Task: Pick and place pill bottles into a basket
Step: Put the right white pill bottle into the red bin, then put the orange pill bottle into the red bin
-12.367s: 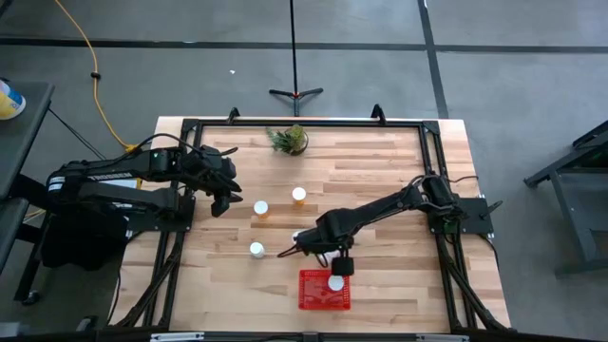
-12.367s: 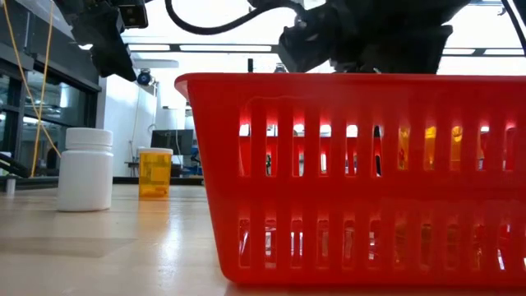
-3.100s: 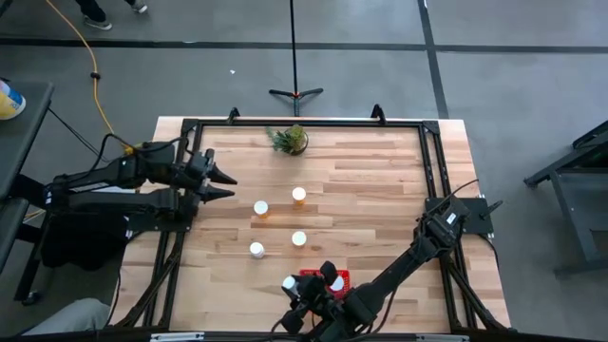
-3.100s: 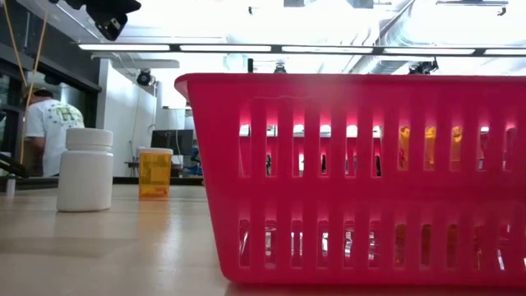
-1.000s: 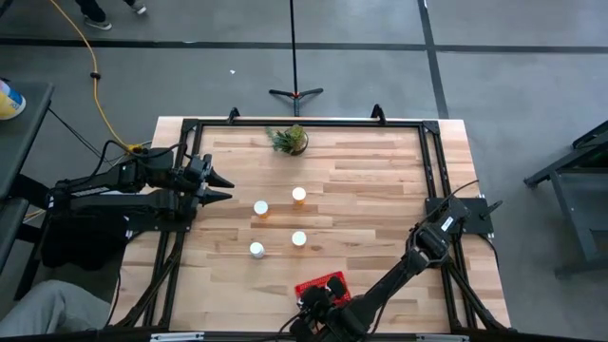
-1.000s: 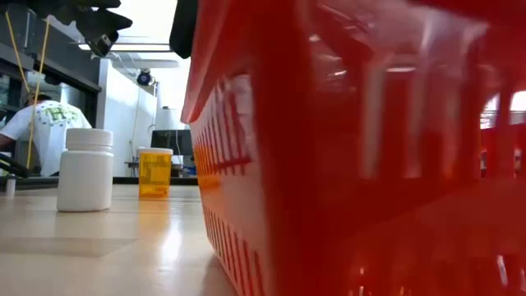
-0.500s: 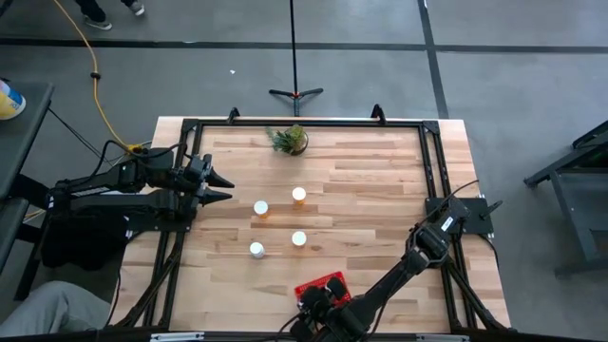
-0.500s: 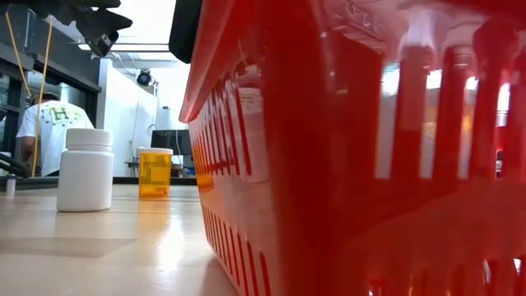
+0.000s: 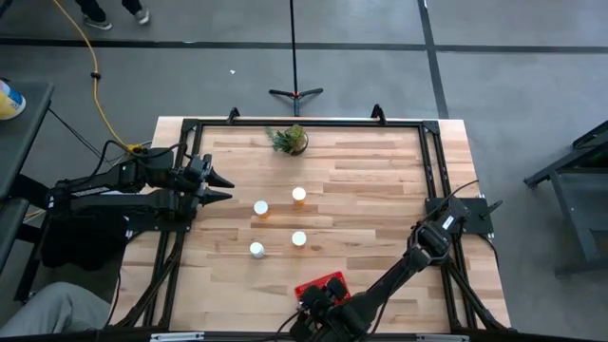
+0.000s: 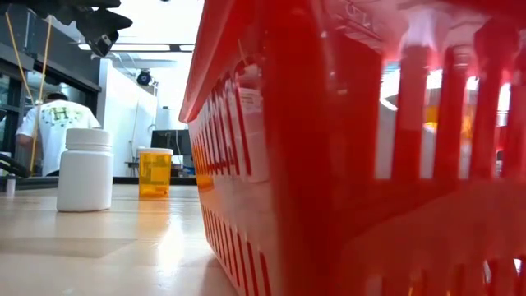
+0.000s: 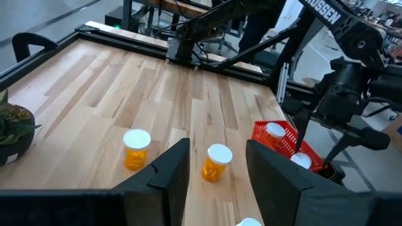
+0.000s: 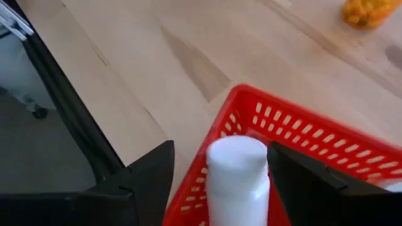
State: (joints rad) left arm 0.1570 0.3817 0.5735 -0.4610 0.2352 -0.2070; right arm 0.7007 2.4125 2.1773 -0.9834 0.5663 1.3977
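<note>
The red basket (image 9: 321, 287) sits askew near the table's near edge and fills the low view (image 10: 329, 164). My right gripper (image 9: 319, 304) hangs over its near corner, open, with a white-capped pill bottle (image 12: 237, 164) upright between the fingers; the bottle's lower end is out of frame. Two white caps (image 11: 274, 131) show inside the basket (image 11: 260, 135). Several pill bottles (image 9: 260, 207) stand on their bases mid-table. My left gripper (image 9: 228, 186) waits open above the table's left side. My right gripper (image 12: 221, 150) has the bottle between its fingers, which slant down from the table's near side. A gap shows between one finger (image 12: 151, 176) and the bottle. Whether the other finger (image 12: 301, 182) touches the bottle's side, I cannot tell.
A small potted plant (image 9: 288, 140) stands at the far edge. A black frame (image 9: 432, 171) runs round the table top. A white bottle (image 10: 85, 168) and an orange one (image 10: 154, 173) stand left of the basket in the low view. A person (image 10: 53, 123) stands in the room behind.
The dark part of my right gripper that showed over the basket's rim in the low view has gone out of sight there. A white shape now shows through the basket's slots there. The basket has turned askew in about the same place.
</note>
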